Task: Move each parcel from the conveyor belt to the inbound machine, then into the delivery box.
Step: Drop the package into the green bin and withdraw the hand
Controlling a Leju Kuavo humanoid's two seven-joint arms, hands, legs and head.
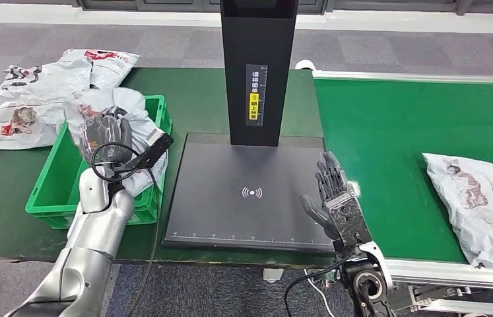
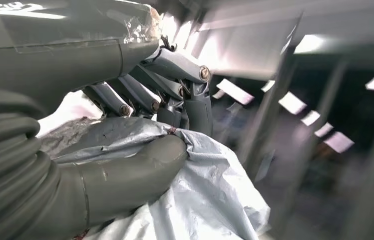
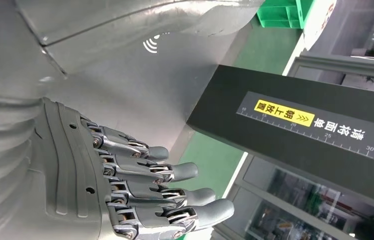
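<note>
Left hand gripping parcel over green bin, right hand empty (fingers spread), beside scanner post

**Green worktop and belt, and what rests on them**

The green worktop fills the left and centre of the head view. On it, lower left, stands a green crate; at upper left lies a heap of grey-white parcels. In the centre sits the black scanner plate, its black post rising behind. On the right runs the green conveyor belt, carrying one crumpled grey parcel at the right edge.
</note>
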